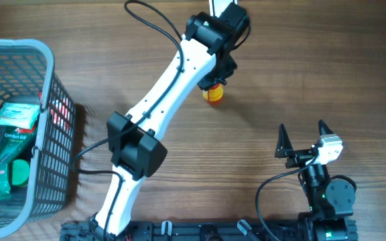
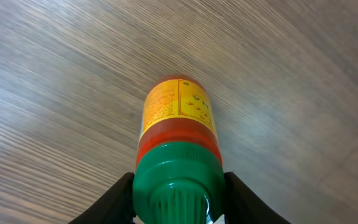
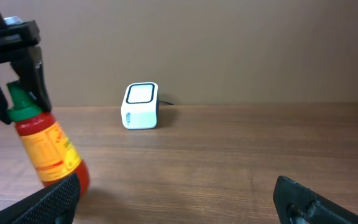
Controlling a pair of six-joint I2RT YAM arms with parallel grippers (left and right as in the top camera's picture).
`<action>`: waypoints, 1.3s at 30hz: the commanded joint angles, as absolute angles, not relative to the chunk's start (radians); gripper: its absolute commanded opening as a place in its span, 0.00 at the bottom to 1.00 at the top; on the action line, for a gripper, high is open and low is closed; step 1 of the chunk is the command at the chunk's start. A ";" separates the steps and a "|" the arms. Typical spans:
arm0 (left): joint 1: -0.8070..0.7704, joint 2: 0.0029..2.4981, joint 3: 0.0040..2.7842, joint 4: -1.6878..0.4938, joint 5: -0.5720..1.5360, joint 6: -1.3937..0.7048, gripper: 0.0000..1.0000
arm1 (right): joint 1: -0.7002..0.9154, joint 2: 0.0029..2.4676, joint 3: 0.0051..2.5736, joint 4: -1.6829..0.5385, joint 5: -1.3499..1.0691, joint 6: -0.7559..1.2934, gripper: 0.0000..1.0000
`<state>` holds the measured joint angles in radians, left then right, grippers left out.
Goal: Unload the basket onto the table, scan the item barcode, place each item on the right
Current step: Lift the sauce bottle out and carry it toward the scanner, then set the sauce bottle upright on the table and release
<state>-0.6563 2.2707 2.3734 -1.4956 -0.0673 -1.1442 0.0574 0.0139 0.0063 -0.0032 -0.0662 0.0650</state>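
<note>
Bottle (image 3: 48, 149) count: one, tilted, base above table (image 3: 229, 155), near one white scanner (image 3: 140, 106). Left gripper (image 2: 178, 199) clamps green cap (image 2: 178, 177), right gripper (image 1: 302, 127) spread, empty. Overhead, arm (image 1: 173, 80) hides most of bottle; label (image 2: 173, 102) print unreadable.

The light is bright and even, and the basket (image 1: 59, 154) throws a soft shadow toward 3 o'clock on the table (image 1: 300, 67). In the left wrist view the wood grain is blurred toward 12 o'clock.
</note>
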 commanded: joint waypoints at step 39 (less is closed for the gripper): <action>-0.331 1.810 2.518 -1.628 -0.524 -0.972 1.00 | 0.062 0.014 0.005 0.000 -0.056 0.054 1.00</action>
